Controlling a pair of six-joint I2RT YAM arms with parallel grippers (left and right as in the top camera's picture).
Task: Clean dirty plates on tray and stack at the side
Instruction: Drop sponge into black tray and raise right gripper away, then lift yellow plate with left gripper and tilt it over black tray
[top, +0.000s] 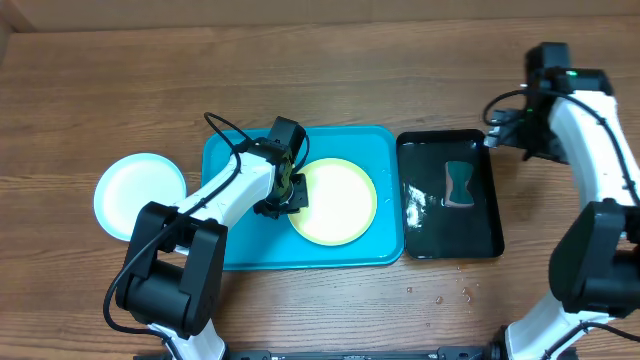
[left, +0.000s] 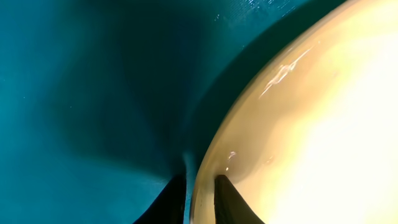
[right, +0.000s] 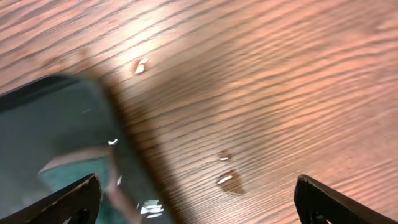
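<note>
A lime green plate (top: 335, 200) lies on the turquoise tray (top: 230, 240). My left gripper (top: 288, 190) is at the plate's left rim. In the left wrist view the two dark fingers straddle that rim, one on the tray (left: 81, 93) side and one inside the plate (left: 311, 124), so the left gripper (left: 200, 199) is closing on the rim. A light blue plate (top: 140, 193) rests on the table left of the tray. My right gripper (top: 497, 128) hangs open over the table just off the far right corner of the black tray (top: 485, 235), fingers wide apart and nothing between them (right: 199, 199).
The glossy black tray (right: 50, 118) holds water and a grey-and-teal sponge (top: 459, 185). Water drops (top: 450, 295) dot the wooden table in front of it, and more drops (right: 230, 180) lie under the right gripper.
</note>
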